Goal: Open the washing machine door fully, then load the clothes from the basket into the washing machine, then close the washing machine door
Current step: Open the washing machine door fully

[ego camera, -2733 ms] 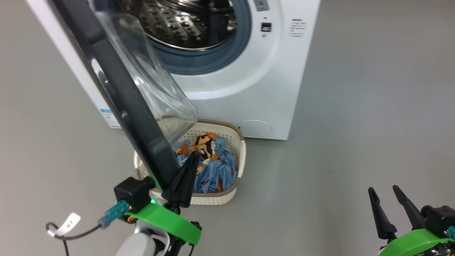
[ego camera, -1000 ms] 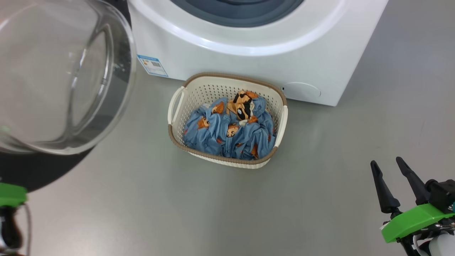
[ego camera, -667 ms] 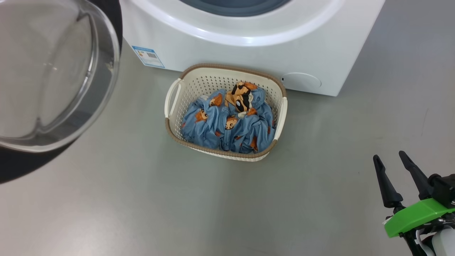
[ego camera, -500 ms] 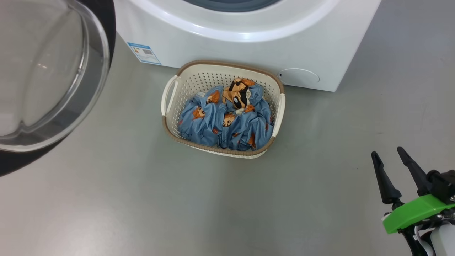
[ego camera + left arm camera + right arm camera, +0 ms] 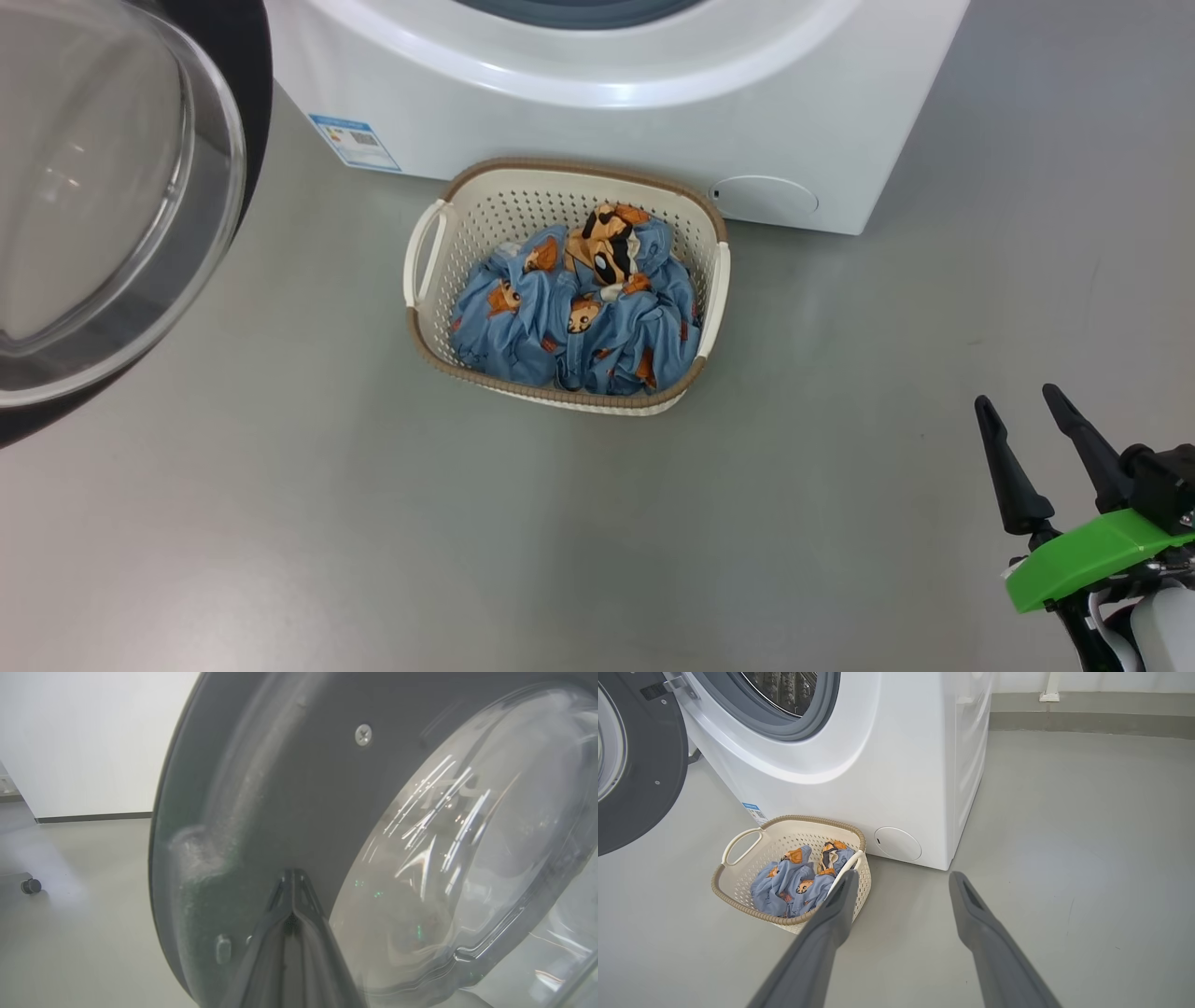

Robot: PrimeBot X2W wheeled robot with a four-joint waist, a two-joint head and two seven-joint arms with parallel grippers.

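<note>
The washing machine (image 5: pixel 607 112) stands at the top of the head view, its drum opening (image 5: pixel 784 695) uncovered. The washing machine door (image 5: pixel 103 196) hangs swung out at the left, glass bowl towards me. In front of the machine sits the cream basket (image 5: pixel 560 172) with the blue printed clothes (image 5: pixel 579 317) bundled inside. My left gripper (image 5: pixel 293 873) is shut and holds nothing, its tips close against the dark inner rim of the door (image 5: pixel 289 788). My right gripper (image 5: pixel 1016 398) is open and empty at the lower right, well clear of the basket (image 5: pixel 808 819) and clothes (image 5: pixel 794 882).
Bare grey floor lies between me and the basket. A round flap (image 5: pixel 766 196) and a blue label (image 5: pixel 355 140) mark the machine's lower front. A small castor (image 5: pixel 30 885) and a white wall with a dark skirting show beyond the door.
The door has swung wider to the left and my left gripper has left the head view. The camera has tilted and turned, shifting the basket in the picture. The right gripper stays open.
</note>
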